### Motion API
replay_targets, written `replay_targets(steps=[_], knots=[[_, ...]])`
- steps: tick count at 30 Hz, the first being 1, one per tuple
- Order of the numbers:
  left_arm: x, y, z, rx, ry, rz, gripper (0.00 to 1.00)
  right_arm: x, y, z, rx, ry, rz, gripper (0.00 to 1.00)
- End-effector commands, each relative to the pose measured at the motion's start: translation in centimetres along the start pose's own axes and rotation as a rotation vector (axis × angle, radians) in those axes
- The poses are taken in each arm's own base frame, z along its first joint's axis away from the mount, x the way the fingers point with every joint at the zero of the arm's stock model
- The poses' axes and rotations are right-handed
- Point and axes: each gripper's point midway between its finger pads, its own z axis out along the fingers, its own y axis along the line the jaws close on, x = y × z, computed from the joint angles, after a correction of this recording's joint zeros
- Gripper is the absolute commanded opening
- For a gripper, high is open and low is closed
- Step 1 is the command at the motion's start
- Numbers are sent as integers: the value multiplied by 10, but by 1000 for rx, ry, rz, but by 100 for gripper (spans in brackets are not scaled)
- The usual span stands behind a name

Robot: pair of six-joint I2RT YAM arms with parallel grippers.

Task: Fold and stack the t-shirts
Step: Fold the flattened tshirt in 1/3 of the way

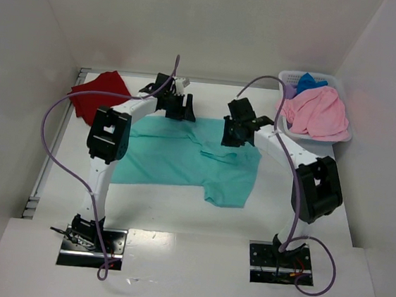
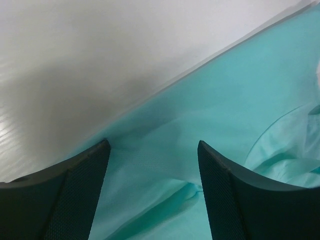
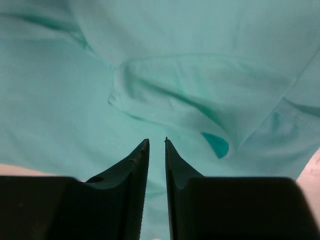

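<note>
A teal t-shirt (image 1: 183, 157) lies spread over the middle of the table, with a rumpled fold along its right side. My left gripper (image 1: 184, 108) hangs low over the shirt's far edge, fingers wide apart and empty; in its wrist view (image 2: 154, 145) teal cloth (image 2: 240, 90) lies between them. My right gripper (image 1: 233, 134) is over the shirt's far right part. Its jaws (image 3: 157, 141) stand a narrow gap apart above creased teal fabric (image 3: 190, 50), pinching nothing. A dark red t-shirt (image 1: 97, 95) lies crumpled at the far left.
A white basket (image 1: 291, 74) at the far right holds a pink t-shirt (image 1: 319, 111), a blue one (image 1: 310, 82) and a bit of purple (image 1: 289, 92). White walls close in the table on three sides. Bare white tabletop (image 2: 100, 60) shows beyond the teal shirt's edge.
</note>
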Motion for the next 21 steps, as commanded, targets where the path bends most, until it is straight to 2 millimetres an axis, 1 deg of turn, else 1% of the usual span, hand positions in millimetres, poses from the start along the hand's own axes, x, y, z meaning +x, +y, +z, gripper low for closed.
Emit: replay_targets(steps=[1, 2, 3, 4, 5, 6, 7, 8, 9, 10, 11, 12, 13, 14, 15, 16, 17, 19, 20, 21], knots=[[-6, 14, -37, -111, -3, 18, 81, -45, 7, 11, 23, -125, 8, 23], [-16, 10, -51, -113, -31, 22, 86, -54, 5, 19, 35, -136, 17, 22], [-18, 6, -57, -111, -39, 26, 92, -65, 1, 23, 48, -166, 27, 19], [-22, 10, -66, -126, -55, 21, 93, -67, 0, 28, 59, -166, 16, 15], [-26, 12, -80, -148, -75, 8, 94, -79, -2, 37, 72, -183, 26, 12], [-25, 8, -86, -147, -80, 10, 95, -87, -8, 42, 87, -203, 39, 10], [-35, 9, -103, -171, -117, 14, 100, -97, -9, 44, 86, -218, 47, 7], [-31, 13, -109, -181, -114, 2, 100, -101, -17, 57, 100, -213, 60, 5], [-32, 12, -115, -191, -123, 5, 100, -106, -20, 62, 105, -215, 67, 3], [-32, 16, -122, -206, -133, -1, 100, -110, -24, 67, 111, -216, 74, 3], [-36, 15, -131, -231, -153, 4, 100, -121, -19, 67, 102, -235, 75, 2], [-33, 17, -133, -247, -152, 2, 100, -119, -27, 80, 119, -218, 73, 2], [-29, 26, -137, -272, -151, -12, 100, -121, -27, 84, 119, -216, 73, 0], [-25, 36, -139, -298, -148, -36, 100, -131, -29, 85, 120, -232, 73, 0], [-23, 40, -142, -329, -152, -51, 100, -130, -33, 94, 137, -225, 64, 0], [-18, 50, -144, -353, -146, -66, 100, -129, -33, 98, 142, -215, 64, 0], [-9, 57, -146, -372, -135, -95, 100, -136, -31, 98, 137, -229, 54, 0], [0, 69, -148, -413, -121, -112, 98, -132, -33, 108, 146, -208, 44, 0], [0, 72, -148, -428, -126, -121, 97, -131, -39, 112, 155, -202, 50, 0], [8, 78, -145, -445, -107, -130, 97, -133, -39, 114, 155, -203, 50, 0]])
